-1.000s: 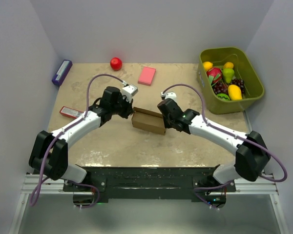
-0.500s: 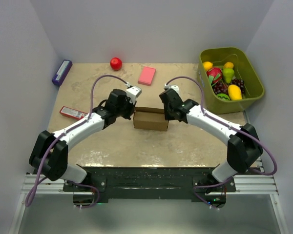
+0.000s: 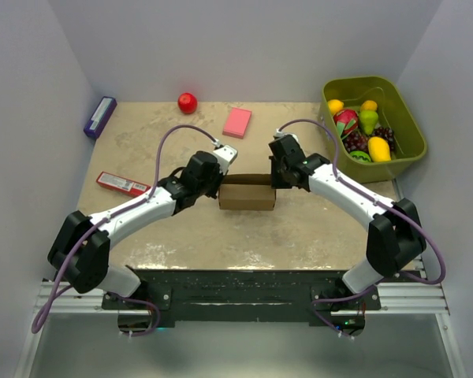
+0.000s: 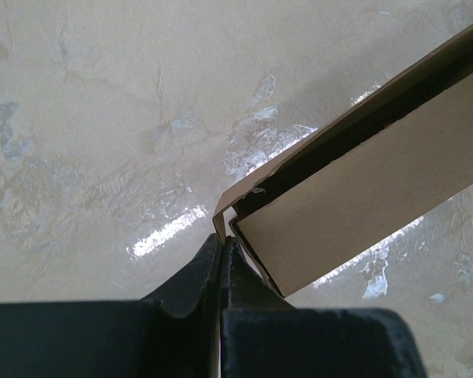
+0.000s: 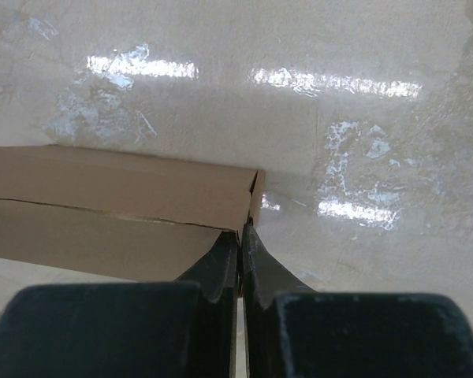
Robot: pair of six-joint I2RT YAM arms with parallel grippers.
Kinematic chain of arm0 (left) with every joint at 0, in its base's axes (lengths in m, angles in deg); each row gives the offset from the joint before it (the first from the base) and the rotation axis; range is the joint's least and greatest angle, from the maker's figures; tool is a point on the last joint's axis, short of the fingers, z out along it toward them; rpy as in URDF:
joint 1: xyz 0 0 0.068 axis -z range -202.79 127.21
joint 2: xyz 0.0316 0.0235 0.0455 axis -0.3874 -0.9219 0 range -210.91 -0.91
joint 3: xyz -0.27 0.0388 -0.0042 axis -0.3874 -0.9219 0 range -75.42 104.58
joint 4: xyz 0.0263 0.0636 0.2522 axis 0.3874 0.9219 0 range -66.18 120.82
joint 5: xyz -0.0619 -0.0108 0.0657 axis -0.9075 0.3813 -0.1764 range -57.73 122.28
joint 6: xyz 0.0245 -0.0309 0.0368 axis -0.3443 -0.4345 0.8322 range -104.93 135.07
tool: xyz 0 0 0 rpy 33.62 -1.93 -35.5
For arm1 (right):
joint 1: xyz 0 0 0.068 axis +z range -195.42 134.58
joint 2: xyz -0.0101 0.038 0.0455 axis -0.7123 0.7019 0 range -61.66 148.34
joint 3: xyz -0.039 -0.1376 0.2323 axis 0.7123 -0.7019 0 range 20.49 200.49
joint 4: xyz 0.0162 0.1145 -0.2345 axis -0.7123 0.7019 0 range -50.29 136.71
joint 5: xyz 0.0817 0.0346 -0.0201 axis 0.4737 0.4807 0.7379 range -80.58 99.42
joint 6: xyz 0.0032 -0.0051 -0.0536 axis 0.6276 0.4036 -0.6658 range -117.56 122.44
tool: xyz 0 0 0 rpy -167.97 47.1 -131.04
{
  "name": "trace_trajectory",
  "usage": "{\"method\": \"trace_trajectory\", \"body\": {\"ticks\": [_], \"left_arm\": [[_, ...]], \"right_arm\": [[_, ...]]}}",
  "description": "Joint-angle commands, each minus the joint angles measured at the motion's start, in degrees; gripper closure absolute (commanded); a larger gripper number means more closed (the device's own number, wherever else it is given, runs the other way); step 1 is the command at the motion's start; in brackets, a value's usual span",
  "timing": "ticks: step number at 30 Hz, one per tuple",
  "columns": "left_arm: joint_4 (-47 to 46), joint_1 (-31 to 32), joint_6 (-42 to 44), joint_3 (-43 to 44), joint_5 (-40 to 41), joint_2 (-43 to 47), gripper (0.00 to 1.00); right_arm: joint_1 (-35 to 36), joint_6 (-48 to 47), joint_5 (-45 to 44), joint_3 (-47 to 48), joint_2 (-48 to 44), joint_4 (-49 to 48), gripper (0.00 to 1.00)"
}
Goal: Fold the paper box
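The beige, marbled surface carries everything, and the paper box lies near its middle, a low brown cardboard rectangle lying long side toward the arm bases. Well to the right of the box and farther back stands a green plastic bin holding toy fruit. Behind the box, well apart from it, lie a pink block and, further left, a red ball. To the box's left a flat red packet rests apart from it. The left end effector is at the box's left end, its fingers pinched together on a thin cardboard edge at the corner, where the left wrist view shows a dark gap between two panels. The right end effector is at the box's right end, likewise clamped on the cardboard at a corner. This looks like the closing stage of the fold: the body is already formed and both ends are held, but the left seam is not shut. The next move probably calls for pressing or tucking that loose panel inward while the right side lets go of the box.
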Motion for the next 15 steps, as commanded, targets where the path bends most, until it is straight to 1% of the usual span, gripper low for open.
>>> {"method": "trace_trajectory", "body": {"ticks": [1, 6, 15], "left_arm": [[2.79, 1.69, -0.66, 0.83, -3.15, -0.12, 1.0], [2.88, 1.69, -0.83, 0.92, -3.42, -0.03, 1.0], [2.79, 1.69, -1.36, 1.27, -4.12, -0.65, 1.0]], "right_arm": [[1.0, 1.79, 5.26, 2.08, 0.27, -4.03, 1.0], [1.09, 1.52, 2.18, -0.65, -0.43, -4.12, 1.0], [1.44, 1.7, 0.76, -6.89, -2.1, -7.63, 1.0]]}}
